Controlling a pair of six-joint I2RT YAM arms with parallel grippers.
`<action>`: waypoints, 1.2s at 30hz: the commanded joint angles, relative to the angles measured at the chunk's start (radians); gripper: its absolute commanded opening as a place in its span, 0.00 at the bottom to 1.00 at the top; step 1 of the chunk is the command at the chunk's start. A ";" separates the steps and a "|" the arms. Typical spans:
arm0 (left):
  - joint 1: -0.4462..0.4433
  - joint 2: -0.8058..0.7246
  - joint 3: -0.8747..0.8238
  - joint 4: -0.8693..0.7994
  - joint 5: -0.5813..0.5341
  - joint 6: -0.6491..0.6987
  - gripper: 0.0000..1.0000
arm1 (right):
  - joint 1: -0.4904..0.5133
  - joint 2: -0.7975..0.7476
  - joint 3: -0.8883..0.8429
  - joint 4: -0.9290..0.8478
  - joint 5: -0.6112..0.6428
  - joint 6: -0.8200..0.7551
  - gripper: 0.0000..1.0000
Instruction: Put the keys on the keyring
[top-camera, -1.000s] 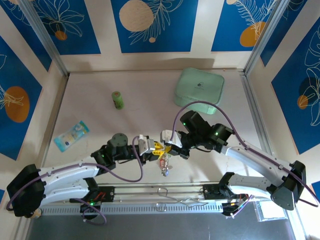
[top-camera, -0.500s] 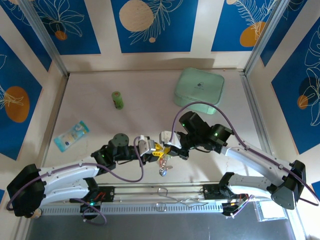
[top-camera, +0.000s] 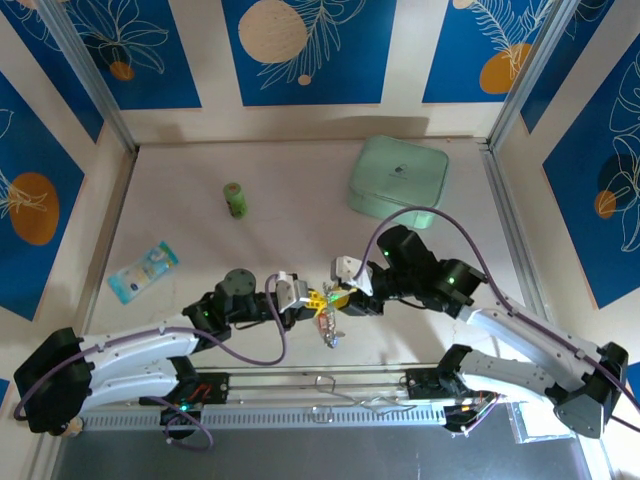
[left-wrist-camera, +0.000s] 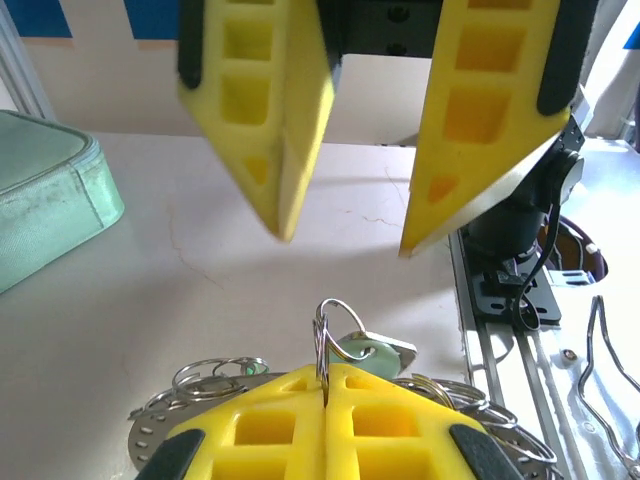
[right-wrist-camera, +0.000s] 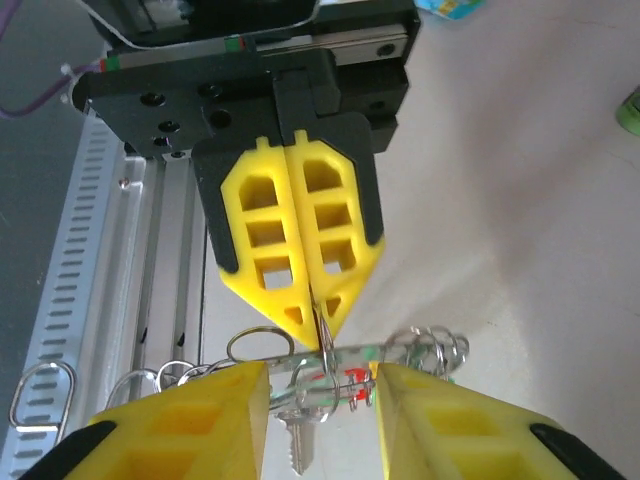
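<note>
Well toward the arm bases from the mint-green box (top-camera: 398, 175), and a little to its left, the two grippers meet tip to tip above the pale table (top-camera: 300, 180). The box is a rounded-corner square with a smooth, slightly domed lid; a small dark mark sits at the lid's middle, too small to read. It is closed, so its contents cannot be told.

Left of the box stands a green cylindrical bottle (top-camera: 235, 200), upright. Farther left of the box and nearer the bases lies a flat blue-and-white packet (top-camera: 143, 268); its print is not legible.

The left gripper (left-wrist-camera: 325, 372) has its yellow, lattice-moulded foam fingers pressed flat together, pinching a thin wire loop (left-wrist-camera: 322, 322) that stands upright out of the tips. Under those fingers spreads the keyring (left-wrist-camera: 150, 432), a silvery band with a row of small holes, with smaller wire rings bunched on it.

The right gripper (right-wrist-camera: 322, 372) faces it with its fingers spread apart, holding nothing; the bunch lies across the gap between them.

The keys (top-camera: 327, 333) dangle below the left gripper: a plain silver one (right-wrist-camera: 298, 445) and bits of green and red tag show.
</note>
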 joint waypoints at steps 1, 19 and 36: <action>-0.001 -0.024 -0.022 0.148 -0.018 -0.028 0.00 | -0.002 -0.012 -0.035 0.019 -0.045 0.065 0.35; -0.001 -0.019 -0.070 0.335 0.017 -0.069 0.00 | 0.000 0.062 -0.071 0.065 -0.044 0.087 0.11; -0.001 0.048 -0.055 0.336 0.072 -0.034 0.00 | 0.011 -0.125 -0.193 0.314 0.005 0.101 0.40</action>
